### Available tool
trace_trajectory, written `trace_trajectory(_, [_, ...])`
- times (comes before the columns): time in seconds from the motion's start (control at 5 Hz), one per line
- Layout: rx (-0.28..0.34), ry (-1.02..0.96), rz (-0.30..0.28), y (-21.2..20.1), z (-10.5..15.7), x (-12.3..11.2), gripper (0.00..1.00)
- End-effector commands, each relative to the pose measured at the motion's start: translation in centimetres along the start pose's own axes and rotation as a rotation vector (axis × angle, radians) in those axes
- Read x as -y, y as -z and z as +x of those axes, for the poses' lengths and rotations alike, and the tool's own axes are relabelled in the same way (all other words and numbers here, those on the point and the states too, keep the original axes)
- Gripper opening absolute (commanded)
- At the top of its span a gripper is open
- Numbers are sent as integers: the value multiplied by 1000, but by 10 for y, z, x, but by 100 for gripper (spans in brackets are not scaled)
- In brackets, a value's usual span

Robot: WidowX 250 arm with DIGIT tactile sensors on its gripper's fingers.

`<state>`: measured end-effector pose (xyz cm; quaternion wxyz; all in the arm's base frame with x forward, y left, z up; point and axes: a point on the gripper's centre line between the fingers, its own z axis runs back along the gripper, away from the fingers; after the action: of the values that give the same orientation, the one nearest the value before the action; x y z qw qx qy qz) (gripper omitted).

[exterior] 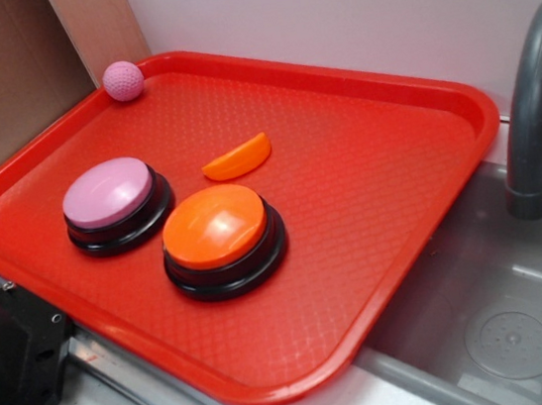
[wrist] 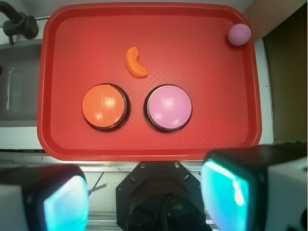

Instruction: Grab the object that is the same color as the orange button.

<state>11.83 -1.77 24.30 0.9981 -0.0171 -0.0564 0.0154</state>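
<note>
Hovering high above red tray (wrist: 149,147), fingers (wrist: 65,202) spread wide, holding nothing. I spot orange slice wedge (wrist: 135,62) lying flat beyond orange button (wrist: 105,106) and pink button (wrist: 169,108). I should descend there, span wedge's narrow width, avoid domes.

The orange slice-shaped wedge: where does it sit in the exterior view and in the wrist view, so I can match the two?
Exterior: the orange wedge lies mid-tray, just behind the orange button, right of the pink button.
Wrist: the wedge lies upper centre, above the gap between the two buttons.
Shared landmark: the pink ball in a tray corner, top right in the wrist view.
</note>
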Motion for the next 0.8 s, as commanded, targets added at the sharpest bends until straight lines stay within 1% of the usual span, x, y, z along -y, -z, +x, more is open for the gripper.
trace_trajectory(0.0, [0,0,0,0,0,0,100])
trace_trajectory(0.2, [27,-66,-33,10,11,1,100])
trace_trajectory(0.4, [50,-157,-29,32,27,5,100])
trace_trajectory(0.6, [113,-231,-52,53,50,10,100])
